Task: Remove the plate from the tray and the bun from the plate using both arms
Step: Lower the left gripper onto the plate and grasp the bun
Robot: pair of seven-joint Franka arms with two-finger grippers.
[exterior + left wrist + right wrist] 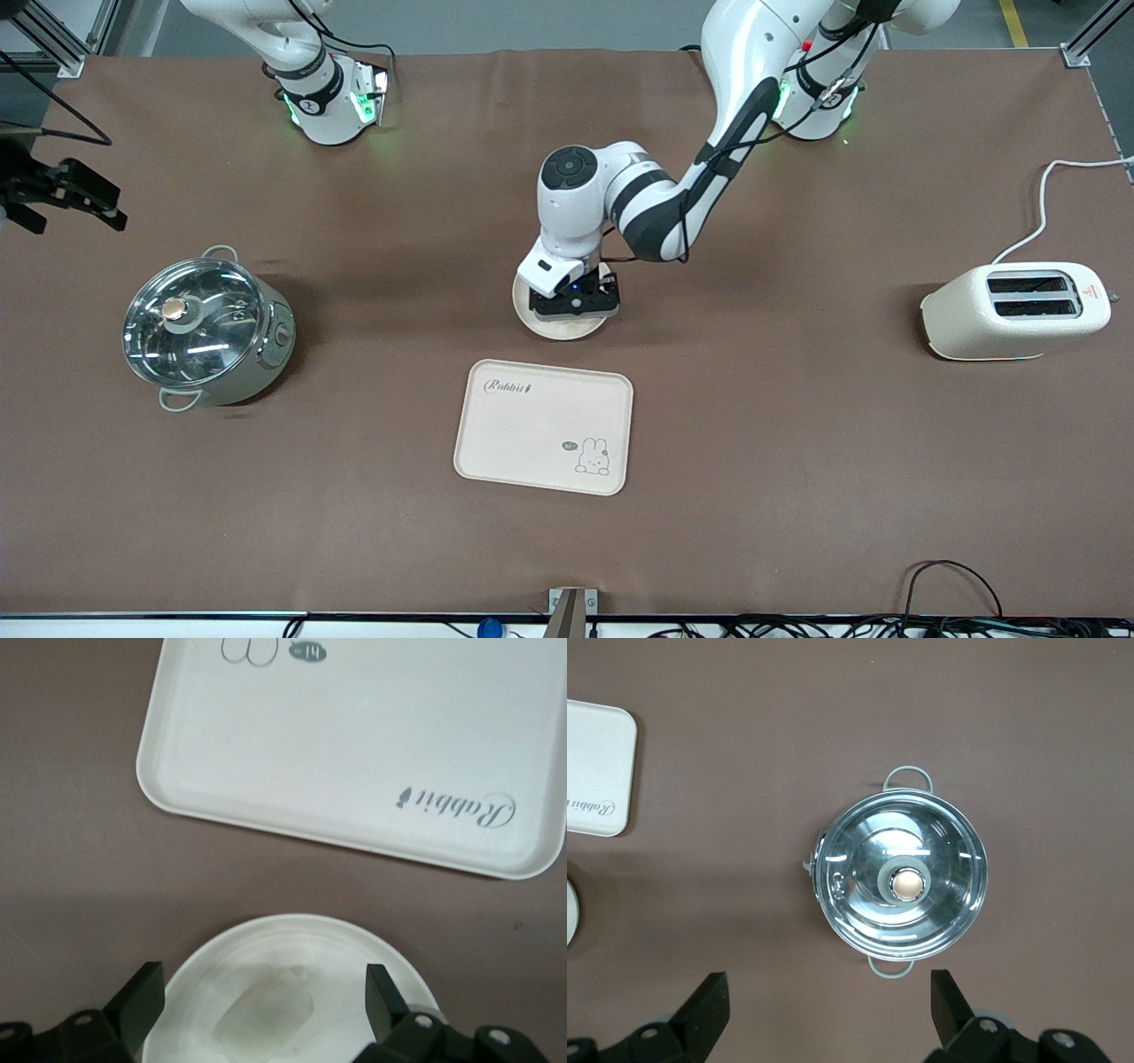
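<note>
Front view: plate (561, 326) just clear of tray (543, 426) edge

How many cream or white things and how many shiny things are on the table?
Cream or white: 4, the plate, the bun on it, the tray, the toaster
Shiny: 1, the pot with its glass lid
Total: 5

Plate (560, 323) just farther than tray (543, 426), between pot (205, 325) and toaster (1014, 310).
</note>
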